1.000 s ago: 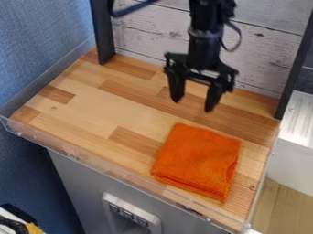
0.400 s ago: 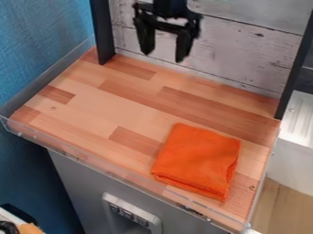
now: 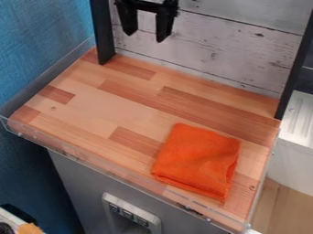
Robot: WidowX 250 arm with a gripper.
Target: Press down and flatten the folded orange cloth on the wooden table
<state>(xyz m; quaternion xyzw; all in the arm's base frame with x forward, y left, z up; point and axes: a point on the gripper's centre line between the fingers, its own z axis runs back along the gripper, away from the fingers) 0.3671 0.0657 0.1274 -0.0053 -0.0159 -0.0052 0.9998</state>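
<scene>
Well, your gripper [image 3: 145, 38]: open, its two black fingers [image 3: 164, 27] spread well apart, with the boards showing through the gap between them; you have it empty.
Gripper position: near the top edge of your view, left of centre, tips pointing down, in front of the pale wall [image 3: 220, 50] and well apart from the cloth [image 3: 196, 160].
Cloth: bright orange and soft-looking, folded into a rough square with layered edges; you can see slight creases on its top and a thicker fold at the near right side.
Cloth position: flat on the tabletop [image 3: 92, 107], toward the right and front as you look at it, turned at a slant and near the front rim.
Tabletop: wooden strips in lighter and darker tones, with a small round mark toward the left and another near the right edge.
Front rim [image 3: 110, 170]: clear, running along the tabletop edge nearest you.
Back: whitewashed boards with dark seams, between a black left post [image 3: 103, 34] and a black right post [image 3: 296, 68].
Left side: a blue textured surface [image 3: 36, 50].
Right side: a white ribbed surface [image 3: 300, 119], with pale wooden flooring [image 3: 278, 205] lower down.
</scene>
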